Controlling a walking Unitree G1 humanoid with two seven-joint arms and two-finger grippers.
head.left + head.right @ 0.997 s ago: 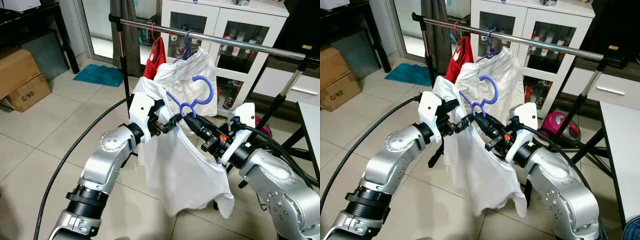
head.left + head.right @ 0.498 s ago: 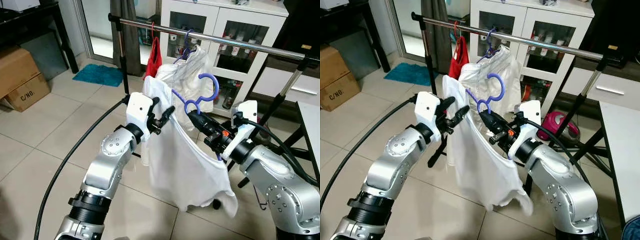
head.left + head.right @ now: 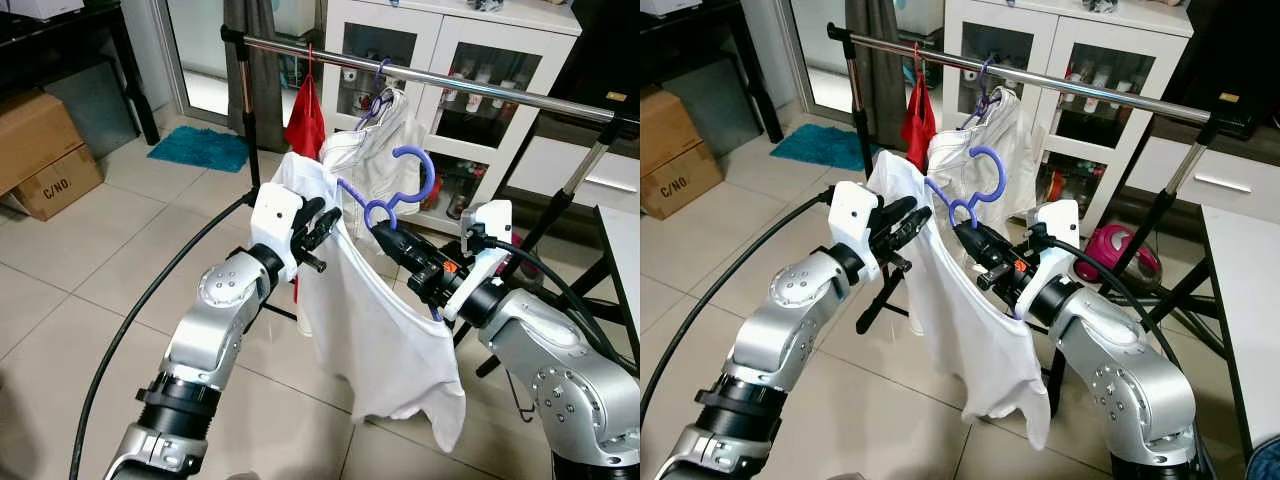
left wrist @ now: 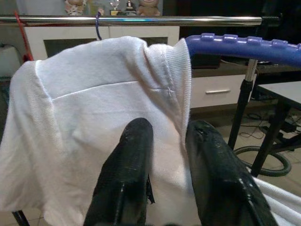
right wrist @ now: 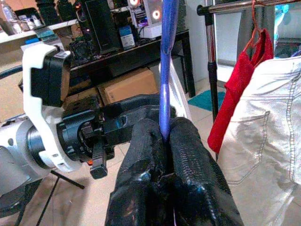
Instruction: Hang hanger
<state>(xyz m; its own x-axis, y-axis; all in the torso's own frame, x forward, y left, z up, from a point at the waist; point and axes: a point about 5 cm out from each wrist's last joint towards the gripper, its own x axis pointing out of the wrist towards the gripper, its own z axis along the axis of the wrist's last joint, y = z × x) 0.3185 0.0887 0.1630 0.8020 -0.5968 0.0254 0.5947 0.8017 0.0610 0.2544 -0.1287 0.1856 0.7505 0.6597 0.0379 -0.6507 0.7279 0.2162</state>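
Observation:
A purple hanger [image 3: 405, 185] carries a white shirt [image 3: 385, 330] that hangs down between my arms. My right gripper [image 3: 388, 238] is shut on the hanger's neck just under the hook; the right wrist view shows the purple stem [image 5: 167, 66] pinched between both pads. My left gripper [image 3: 322, 220] is open at the shirt's left shoulder, and the collar edge [image 4: 181, 94] lies between its spread fingers. The steel rail [image 3: 480, 88] runs above and behind the hook, which is below it and not touching.
On the rail hang a red garment [image 3: 305, 120] and a white denim garment [image 3: 385, 150]. A white glass-door cabinet [image 3: 450, 45] stands behind. Cardboard boxes [image 3: 45, 150] and a teal mat [image 3: 200, 150] are to the left. A black cable [image 3: 150, 310] hangs beside my left arm.
Both arms have shifted a little at the same height. My left gripper's fingers have drawn a little closer together at the shirt's shoulder. The right gripper keeps its hold.

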